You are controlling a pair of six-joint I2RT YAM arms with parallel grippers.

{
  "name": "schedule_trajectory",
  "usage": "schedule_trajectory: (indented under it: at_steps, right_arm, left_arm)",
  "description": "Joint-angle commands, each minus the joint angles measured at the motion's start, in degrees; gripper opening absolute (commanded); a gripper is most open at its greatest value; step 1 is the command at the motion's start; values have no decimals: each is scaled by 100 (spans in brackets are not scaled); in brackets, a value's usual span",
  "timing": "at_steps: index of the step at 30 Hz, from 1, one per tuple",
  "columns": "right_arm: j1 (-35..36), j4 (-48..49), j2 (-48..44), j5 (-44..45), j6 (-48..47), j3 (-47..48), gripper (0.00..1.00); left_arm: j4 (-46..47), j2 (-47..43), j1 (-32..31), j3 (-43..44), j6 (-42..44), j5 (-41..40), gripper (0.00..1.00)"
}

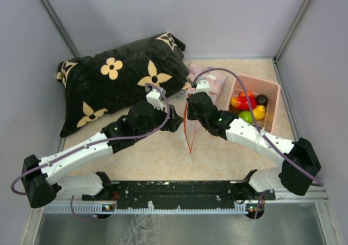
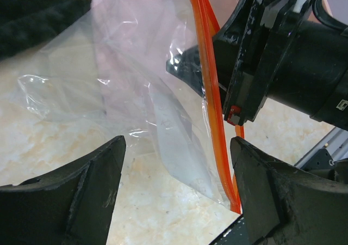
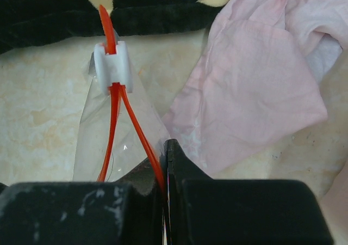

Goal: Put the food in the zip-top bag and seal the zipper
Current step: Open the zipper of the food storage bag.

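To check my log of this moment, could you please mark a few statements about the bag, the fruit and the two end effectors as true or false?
1. The glossy toy fruits lie in the pink plastic bin. True.
2. The right end effector is open. False: it is shut on the orange-red zipper strip.
3. The left end effector clamps the crinkly clear plastic bag. False: its jaws stand wide open.
4. A white slider sits on the orange-red zipper strip. True.
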Motion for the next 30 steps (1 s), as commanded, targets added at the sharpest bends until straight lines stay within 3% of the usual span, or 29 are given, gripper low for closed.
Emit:
schedule_trajectory:
  at_steps: [1, 11, 19, 30]
  right_arm:
    - [64, 118, 47, 213, 174, 354, 0]
    - [68, 91, 114, 196, 275, 384, 0]
    - [65, -28, -64, 359, 226, 279, 0]
    - [67, 49, -121, 58, 162, 150, 0]
  left_arm:
    - [502, 113, -154, -129, -448, -34, 84]
    - [-179, 1156, -929, 491, -422, -1353, 86]
    - [-927, 1046, -933, 473, -254, -2903, 74]
    - [-894, 930, -776, 406, 266, -3238, 60]
